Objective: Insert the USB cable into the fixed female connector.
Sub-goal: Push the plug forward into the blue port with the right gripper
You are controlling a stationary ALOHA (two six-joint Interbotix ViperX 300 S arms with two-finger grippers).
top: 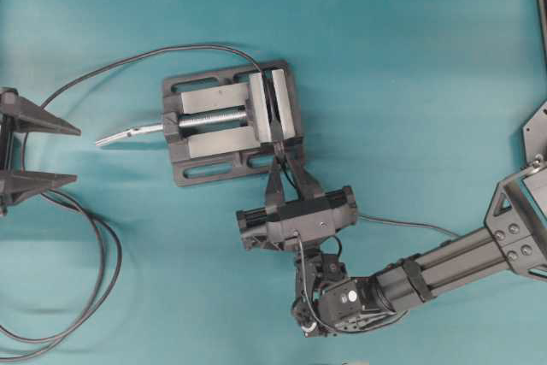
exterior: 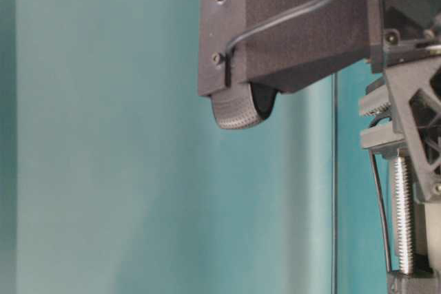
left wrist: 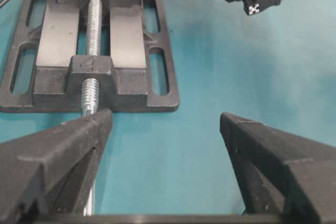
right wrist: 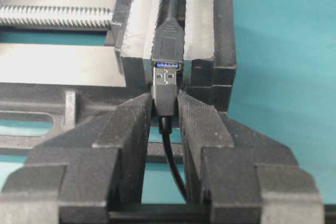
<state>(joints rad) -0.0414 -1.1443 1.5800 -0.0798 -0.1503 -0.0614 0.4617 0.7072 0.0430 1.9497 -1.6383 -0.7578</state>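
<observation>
- The right gripper is closed on the black plug of the USB cable, which is pinched between the two ribbed fingers with its metal tip pointing at the vise.
- The metal tip is seen at the blue mouth of the fixed female connector; the two are aligned and touching, though how far the tip has gone in cannot be told from the right wrist view.
- The fixed female connector is clamped level between the two jaw plates of the grey vise, and its thicker black cable is led away over the far side of the vise (looping across the table toward the left edge in the overhead view).
- The thin tail of the USB cable is seen trailing down between the fingers and, overhead, out to the right beside the right arm.
- The left gripper is held wide open and grips nothing; it is kept well apart from the vise, facing the silver screw handle.
- Everything rests on the teal table.
</observation>
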